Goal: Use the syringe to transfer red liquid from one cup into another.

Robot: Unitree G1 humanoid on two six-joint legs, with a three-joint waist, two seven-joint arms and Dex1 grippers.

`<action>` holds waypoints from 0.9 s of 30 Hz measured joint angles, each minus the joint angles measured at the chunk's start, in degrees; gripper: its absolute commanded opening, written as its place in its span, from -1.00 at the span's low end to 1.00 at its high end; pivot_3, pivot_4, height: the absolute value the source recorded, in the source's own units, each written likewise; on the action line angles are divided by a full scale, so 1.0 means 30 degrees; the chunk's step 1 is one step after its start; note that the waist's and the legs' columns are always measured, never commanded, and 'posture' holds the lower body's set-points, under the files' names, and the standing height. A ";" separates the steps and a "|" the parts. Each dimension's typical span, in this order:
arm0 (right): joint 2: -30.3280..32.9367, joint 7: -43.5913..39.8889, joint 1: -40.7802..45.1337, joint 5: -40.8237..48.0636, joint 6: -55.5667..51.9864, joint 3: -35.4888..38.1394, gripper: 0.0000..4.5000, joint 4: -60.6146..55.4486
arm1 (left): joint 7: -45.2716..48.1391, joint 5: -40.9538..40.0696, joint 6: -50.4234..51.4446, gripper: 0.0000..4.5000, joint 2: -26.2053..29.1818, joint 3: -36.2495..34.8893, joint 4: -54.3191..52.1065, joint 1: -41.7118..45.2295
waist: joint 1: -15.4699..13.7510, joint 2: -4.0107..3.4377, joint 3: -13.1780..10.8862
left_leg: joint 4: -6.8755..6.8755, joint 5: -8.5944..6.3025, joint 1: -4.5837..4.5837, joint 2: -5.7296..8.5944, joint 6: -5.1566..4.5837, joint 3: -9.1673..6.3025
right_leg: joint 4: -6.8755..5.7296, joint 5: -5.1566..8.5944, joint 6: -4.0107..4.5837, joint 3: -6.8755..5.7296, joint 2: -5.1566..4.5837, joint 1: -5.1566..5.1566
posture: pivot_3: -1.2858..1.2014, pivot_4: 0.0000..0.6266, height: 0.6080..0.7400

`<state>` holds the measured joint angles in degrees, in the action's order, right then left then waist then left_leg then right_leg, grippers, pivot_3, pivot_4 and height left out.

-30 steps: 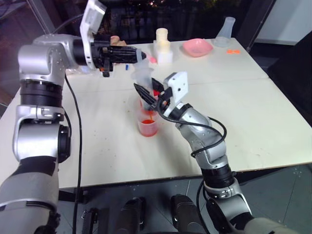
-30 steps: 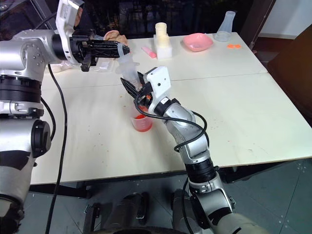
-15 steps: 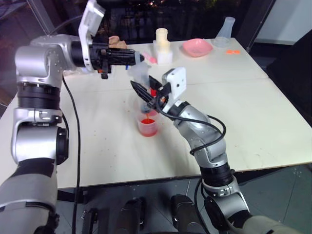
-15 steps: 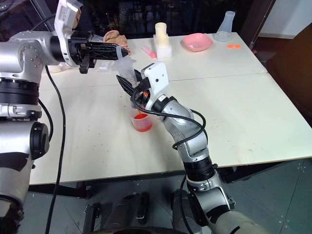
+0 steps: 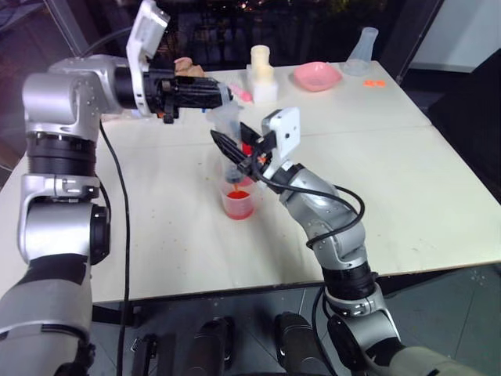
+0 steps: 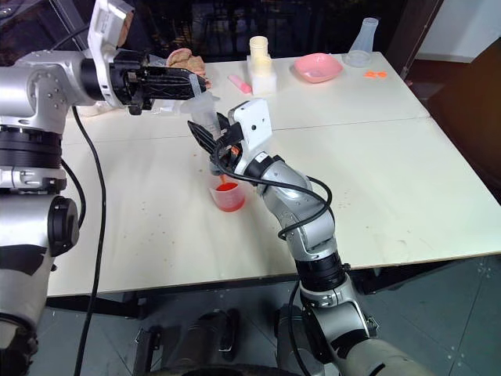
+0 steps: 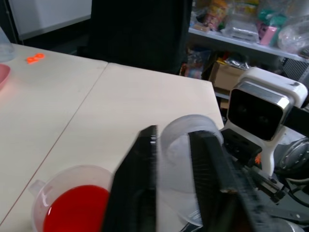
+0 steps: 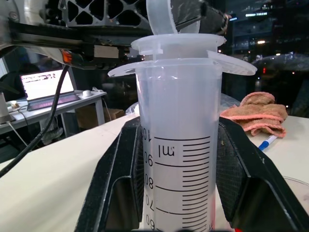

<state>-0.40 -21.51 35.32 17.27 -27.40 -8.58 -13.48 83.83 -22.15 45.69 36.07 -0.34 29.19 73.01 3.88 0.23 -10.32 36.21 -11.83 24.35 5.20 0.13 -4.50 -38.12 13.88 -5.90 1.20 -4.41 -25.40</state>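
The syringe (image 8: pixel 176 140) is clamped by its barrel between the 2 fingers of the right hand (image 5: pixel 235 153), upright over the cup (image 5: pixel 238 199) of red liquid (image 7: pixel 75 209) on the counter (image 5: pixel 391 180). The plunger disc (image 7: pixel 186 145) sits between the parted fingers of the left hand (image 6: pixel 188 82).

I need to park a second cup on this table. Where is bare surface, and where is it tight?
Free: the table's wide right half, between the pink bowl and the near edge; also the near-left area in front of the cup of red liquid. Crowded: around that cup, where both end effectors meet at the syringe.
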 measured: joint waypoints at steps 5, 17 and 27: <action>0.0061 0.0343 0.0113 0.0274 -0.0207 0.0558 -0.40 -0.0468 | -0.0062 -0.0669 0.0645 0.21 0.0407 -0.0490 -0.0116 -0.0271 | -0.0007 0.0000 0.0000 | 0.0001 0.0000 0.0000 -0.0001 0.0000 -0.0002 | 0.0000 0.0000 0.0000 -0.0001 -0.0004 0.0003 | 0.03 -0.52 1.00; 0.0682 0.0469 0.0553 0.1667 -0.1552 0.1226 -0.40 -0.2177 | -0.2222 -0.2199 0.2051 0.21 0.1477 -0.1769 -0.1633 -0.2945 | -0.0035 0.0002 0.0001 | 0.0002 -0.0001 0.0000 0.0001 0.0000 -0.0006 | 0.0003 0.0000 0.0000 0.0004 -0.0031 0.0004 | 0.03 -0.52 1.00; 0.2994 0.3745 0.5294 0.4121 -0.8287 0.5291 -0.40 -0.1556 | -0.3325 -0.4390 0.3032 0.21 0.2118 -0.2454 -0.7233 -0.7740 | -0.0549 0.0005 0.0003 | 0.0002 -0.0002 0.0005 0.0000 0.0000 -0.0015 | 0.0056 -0.0001 0.0009 0.0014 -0.0076 0.0025 | 0.03 -0.52 1.00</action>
<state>8.58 -10.28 51.20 29.63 -52.26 7.30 -18.15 73.86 -35.32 54.78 42.43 -7.70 7.49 49.79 2.24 0.25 -10.31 36.21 -11.83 24.37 5.20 0.13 -4.55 -37.96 13.88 -5.87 1.24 -4.64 -25.33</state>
